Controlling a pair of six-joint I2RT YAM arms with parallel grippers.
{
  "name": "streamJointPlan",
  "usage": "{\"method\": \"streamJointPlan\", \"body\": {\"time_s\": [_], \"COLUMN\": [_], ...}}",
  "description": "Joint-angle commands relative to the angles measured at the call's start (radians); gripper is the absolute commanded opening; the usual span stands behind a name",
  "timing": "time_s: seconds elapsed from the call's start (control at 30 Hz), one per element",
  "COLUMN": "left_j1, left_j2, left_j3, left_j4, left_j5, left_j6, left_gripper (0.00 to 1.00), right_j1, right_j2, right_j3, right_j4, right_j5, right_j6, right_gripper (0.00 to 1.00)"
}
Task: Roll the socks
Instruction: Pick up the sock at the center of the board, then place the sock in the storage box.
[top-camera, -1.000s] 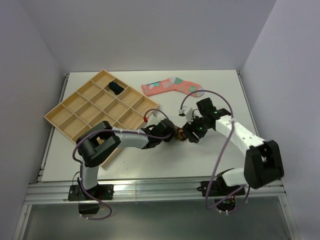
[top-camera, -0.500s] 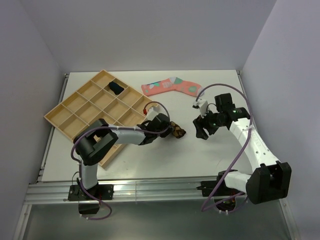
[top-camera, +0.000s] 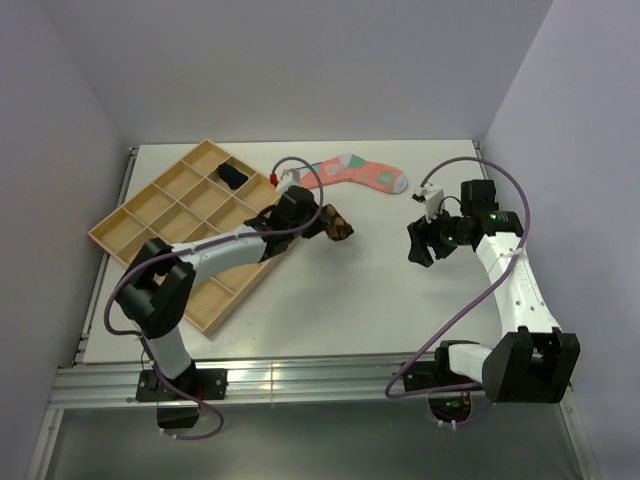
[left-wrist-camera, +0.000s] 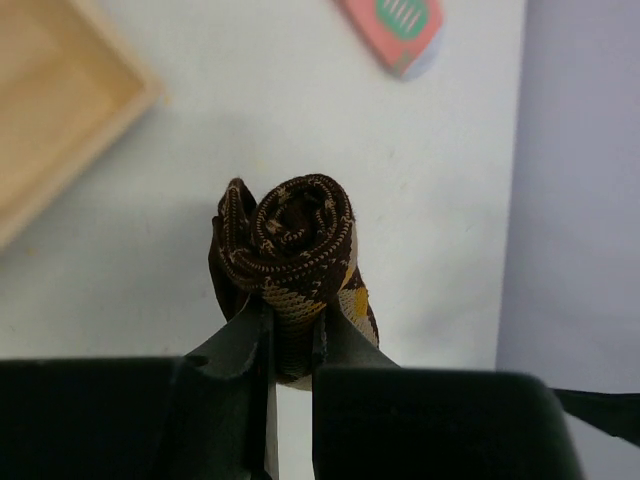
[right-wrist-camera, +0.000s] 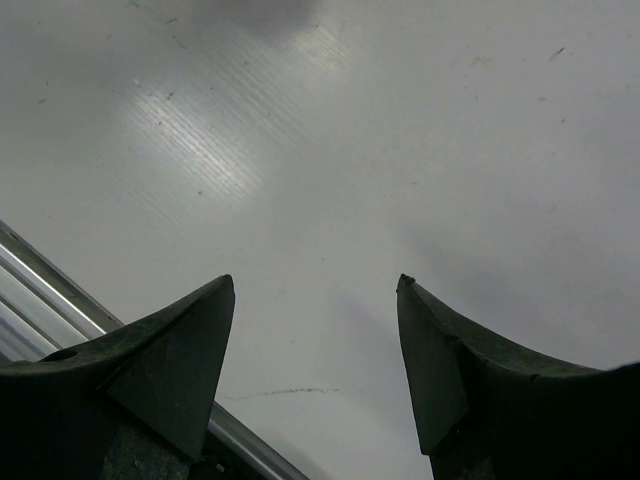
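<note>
Rolled brown sock (left-wrist-camera: 295, 250), base hidden, pinched by left tool (left-wrist-camera: 290, 320); right tool (right-wrist-camera: 314, 285) spread.

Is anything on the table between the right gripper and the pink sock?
Nothing visible. The right gripper, jaws open, hangs over bare table, and the pink sock lies flat toward the far edge. The left gripper, clamping the rolled brown sock, sits left of that path.

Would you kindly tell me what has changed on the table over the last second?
The left gripper, shut on the rolled brown sock, carried it leftward and farther out, toward the tray. The right gripper drew away from the roll to the right, jaws wide open. The pink sock, navy sock and tray stayed put.
</note>
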Motion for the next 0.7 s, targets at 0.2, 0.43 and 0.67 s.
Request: {"method": "streamJointPlan", "body": {"time_s": [0.2,0.43,0.67], "left_j1": [0.279,0.496,0.601], "left_j2": [-0.031,0.101,0.248], "left_j3": [0.182,0.231,0.23], "left_j4": [0.005,0.17,0.218], "left_j5": [0.168,0.384,0.487], "left_j6": [0.174,0.185,0.142], "left_gripper": [0.0,0.0,0.0], "right_j1": [-0.082,-0.117,-0.146], "right_j2": [0.049,0.083,0.094], "right_j3": [0.092,0.11,0.092], "right_j4": [-0.026,-0.034,-0.04], "right_j5": [-0.064,-0.07,-0.087], "right_j6": [-0.051,-0.082,-0.117], "right_gripper": [0.73,0.73,0.72]}}
